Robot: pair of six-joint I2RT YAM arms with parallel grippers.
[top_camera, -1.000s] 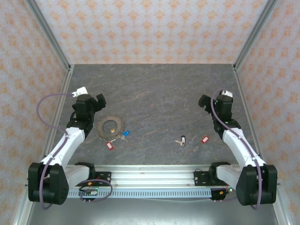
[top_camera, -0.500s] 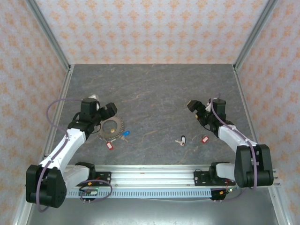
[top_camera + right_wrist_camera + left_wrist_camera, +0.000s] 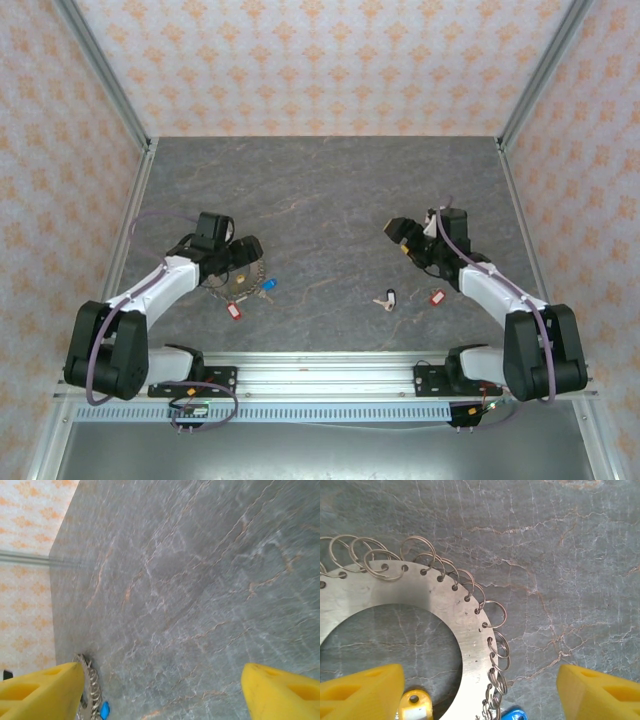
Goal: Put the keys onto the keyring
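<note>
The keyring [image 3: 447,612] is a flat grey metal ring with small wire loops around its rim. It lies on the table under my left gripper [image 3: 480,695], which is open and straddles the ring's right rim. A yellow key head [image 3: 414,705] and a blue key [image 3: 514,713] show by the ring's lower edge. In the top view the left gripper [image 3: 243,262] partly covers the keyring [image 3: 252,279]. A blue key [image 3: 268,288] and a red key [image 3: 236,311] lie beside the ring. A black key [image 3: 390,297] and another red key [image 3: 437,296] lie near my open, empty right gripper [image 3: 397,238].
The right wrist view looks left across bare grey table [image 3: 200,580] to the keyring [image 3: 91,692] and blue key [image 3: 104,710], between the right gripper [image 3: 160,692] and the patterned wall. A metal rail [image 3: 320,375] runs along the near edge.
The left arm swung in and came down over the keyring, covering part of it. The right arm swung left toward the table's middle. The keys and ring stayed put.
</note>
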